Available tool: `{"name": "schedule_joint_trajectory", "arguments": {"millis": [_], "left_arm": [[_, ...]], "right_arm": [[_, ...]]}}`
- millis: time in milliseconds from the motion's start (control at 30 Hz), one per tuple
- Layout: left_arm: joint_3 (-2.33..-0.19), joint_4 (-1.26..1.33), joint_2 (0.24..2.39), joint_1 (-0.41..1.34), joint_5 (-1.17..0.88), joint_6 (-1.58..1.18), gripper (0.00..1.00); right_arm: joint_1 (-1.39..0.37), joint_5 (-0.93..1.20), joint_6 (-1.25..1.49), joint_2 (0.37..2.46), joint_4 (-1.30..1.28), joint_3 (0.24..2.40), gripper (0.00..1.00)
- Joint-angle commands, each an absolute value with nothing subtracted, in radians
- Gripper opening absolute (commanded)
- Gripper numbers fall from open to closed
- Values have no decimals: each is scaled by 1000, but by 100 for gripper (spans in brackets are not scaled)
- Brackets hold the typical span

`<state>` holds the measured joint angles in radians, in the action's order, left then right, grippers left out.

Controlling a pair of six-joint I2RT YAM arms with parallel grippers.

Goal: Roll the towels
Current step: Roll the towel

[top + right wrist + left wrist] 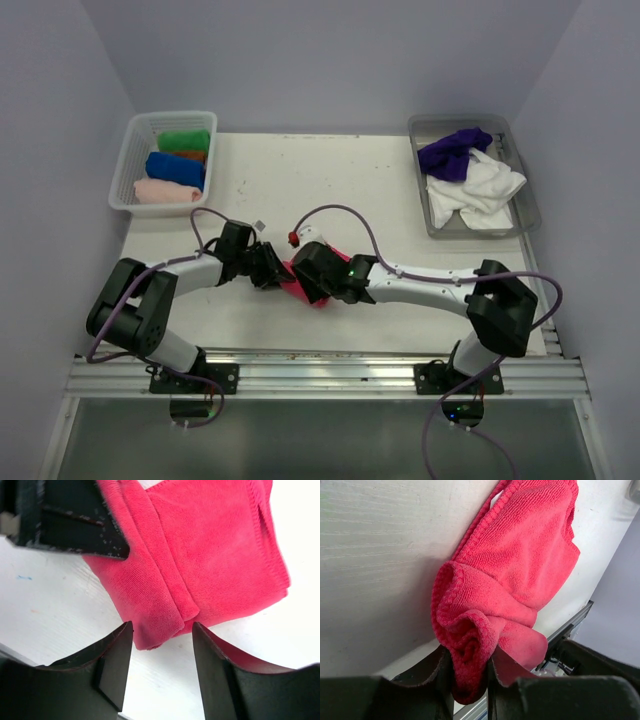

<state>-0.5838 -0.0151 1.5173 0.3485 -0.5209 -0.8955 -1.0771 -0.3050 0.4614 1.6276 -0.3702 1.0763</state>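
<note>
right of the white basket [125, 165] and closer to the arms, the hot pink towel [300, 287] lies on the counter [330, 180]. one side of it is curled into a fat roll. the other part lies flat.

the left end effector [470, 666] squeezes one end of the roll between its two fingers, tight on the cloth. i think it holds on so the roll does not pop open.

the right end effector [162, 627] is wide. it has one finger on each side of the roll's other end, and no finger touches the cloth. i think it sits there so it can grab that end and help turn the roll over the flat part.

from above, the arms cover most of this towel. the roll may be about half done, but i cannot be sure.

inside the basket, a green towel [185, 140], an orange towel [197, 156], a blue towel [175, 168] and a pale pink towel [165, 190] lie rolled up side by side. that looks like the home for the done ones.

far to the right of the basket, a grey tray [420, 165] holds a purple towel [455, 152] and a white towel [480, 190]. both are crumpled, not rolled, so they look like the ones waiting for their turn.
</note>
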Motion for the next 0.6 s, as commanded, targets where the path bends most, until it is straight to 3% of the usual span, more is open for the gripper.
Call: {"name": "schedule_joint_trajectory", "arguments": {"millis": [0, 300, 567], "left_arm": [[-617, -97, 1514, 348, -477, -842, 10], [-635, -137, 1491, 348, -472, -838, 9], [-641, -147, 1468, 348, -474, -845, 9]], "right_arm": [[-1164, -486, 209, 1595, -446, 1131, 56], [-1296, -600, 25, 1713, -388, 1163, 55], [-1298, -560, 15, 1833, -347, 1181, 56]]}}
